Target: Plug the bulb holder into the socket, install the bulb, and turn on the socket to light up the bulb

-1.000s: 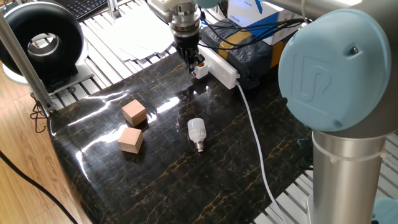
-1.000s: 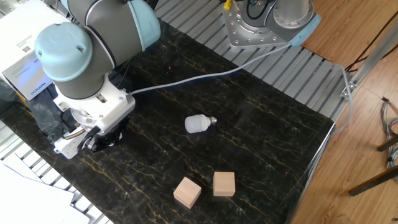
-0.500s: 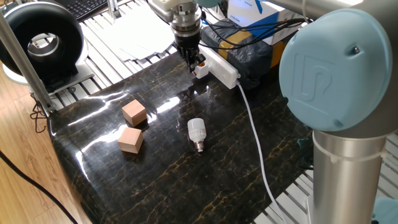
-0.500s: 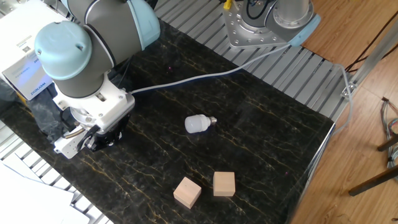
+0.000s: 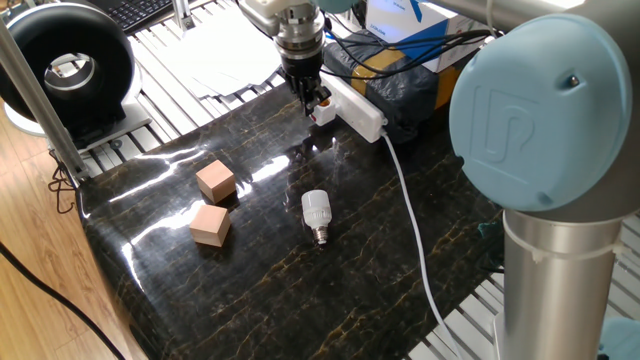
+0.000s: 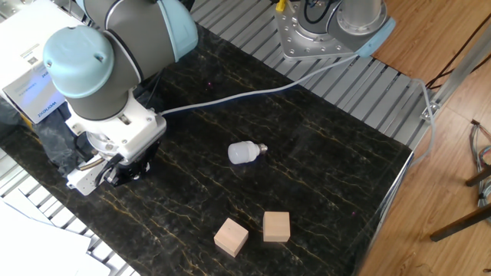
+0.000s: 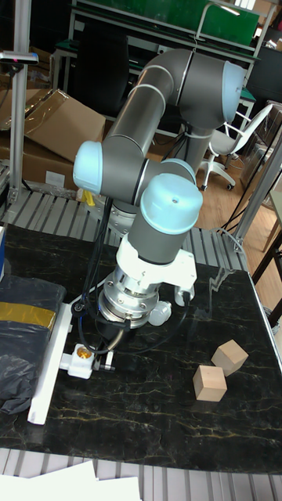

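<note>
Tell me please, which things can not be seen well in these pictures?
- Gripper fingers: in the other fixed view and the tall view the arm's wrist covers them; open or shut is unclear.
- Holder: whether it is fully seated in the socket is too small to tell.
- Socket switch: visible only very small, in one fixed view.
- Bulb: in the tall view mostly hidden behind the wrist.

Wood floor [image 6: 460, 115] showing beside dark marble table [image 5: 250, 280]; cardboard boxes [image 7: 47, 129], office chair [image 7: 223, 149], green shelving [image 7: 231, 19] standing behind.
</note>
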Controlling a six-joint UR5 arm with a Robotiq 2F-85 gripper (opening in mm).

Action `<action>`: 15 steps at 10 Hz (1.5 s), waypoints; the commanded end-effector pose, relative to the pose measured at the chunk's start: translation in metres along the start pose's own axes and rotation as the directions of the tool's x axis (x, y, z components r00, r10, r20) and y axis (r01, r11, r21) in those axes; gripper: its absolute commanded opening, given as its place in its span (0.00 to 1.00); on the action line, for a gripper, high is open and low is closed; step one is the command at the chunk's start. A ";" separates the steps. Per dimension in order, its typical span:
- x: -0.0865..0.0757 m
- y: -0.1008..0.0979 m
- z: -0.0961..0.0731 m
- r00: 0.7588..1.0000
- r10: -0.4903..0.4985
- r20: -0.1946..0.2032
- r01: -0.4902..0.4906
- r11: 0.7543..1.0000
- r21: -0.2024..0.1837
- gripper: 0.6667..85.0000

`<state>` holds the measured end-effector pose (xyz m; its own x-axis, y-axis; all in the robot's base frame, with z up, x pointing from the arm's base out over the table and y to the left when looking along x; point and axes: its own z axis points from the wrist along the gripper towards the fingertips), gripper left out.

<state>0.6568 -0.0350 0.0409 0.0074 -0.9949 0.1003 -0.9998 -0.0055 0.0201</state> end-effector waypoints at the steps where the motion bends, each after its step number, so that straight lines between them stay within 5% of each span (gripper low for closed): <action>1: -0.002 0.000 0.001 1.000 0.005 0.008 -0.005 1.000 0.003 0.00; 7: -0.011 0.000 -0.003 0.999 0.006 0.031 -0.006 1.000 0.000 0.01; 11: -0.017 0.007 -0.017 0.999 0.018 0.046 -0.018 1.000 -0.011 0.10; 12: -0.021 0.013 -0.027 0.997 0.055 0.055 -0.053 0.998 -0.023 0.13; 15: -0.053 0.051 -0.050 0.982 0.121 0.142 -0.101 0.986 -0.135 0.37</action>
<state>0.6284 0.0000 0.0701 -0.0674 -0.9976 0.0184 -0.9941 0.0687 0.0844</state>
